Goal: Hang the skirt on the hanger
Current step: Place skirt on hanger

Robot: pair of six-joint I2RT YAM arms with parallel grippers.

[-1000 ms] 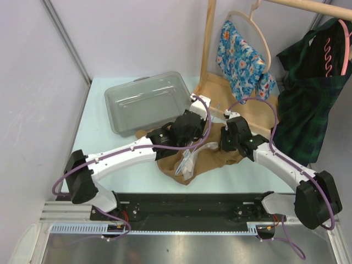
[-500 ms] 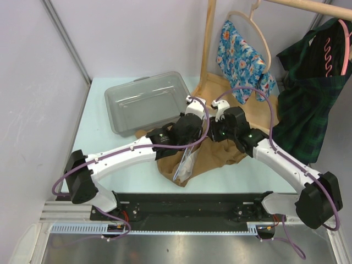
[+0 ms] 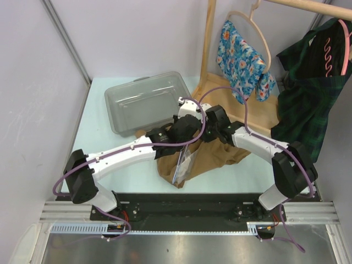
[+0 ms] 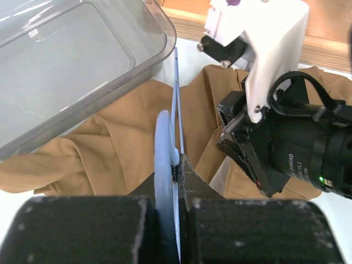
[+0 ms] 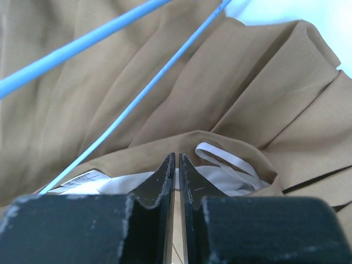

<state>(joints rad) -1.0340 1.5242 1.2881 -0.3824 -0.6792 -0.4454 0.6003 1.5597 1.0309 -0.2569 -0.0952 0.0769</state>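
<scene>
Mid-table, just near of the clear grey plastic bin (image 3: 118,104), lies the tan pleated cloth skirt (image 3: 220,157). It is crumpled in soft folds, and the right wrist view shows its white inner waistband and label turned up. The left gripper (image 3: 186,131) is clamped on a pale-blue plastic hanger (image 3: 183,162), which slants over the skirt's left part. The right gripper (image 5: 176,159), close beside the left one, has its fingers nearly pressed together at the waistband's edge, with a sliver of tan cloth in the slit. The skirt's far-left edge meets the bin's near corner. Bare pale-green table (image 3: 104,159) lies to the left, and a wooden rack (image 3: 208,44) stands far right.
</scene>
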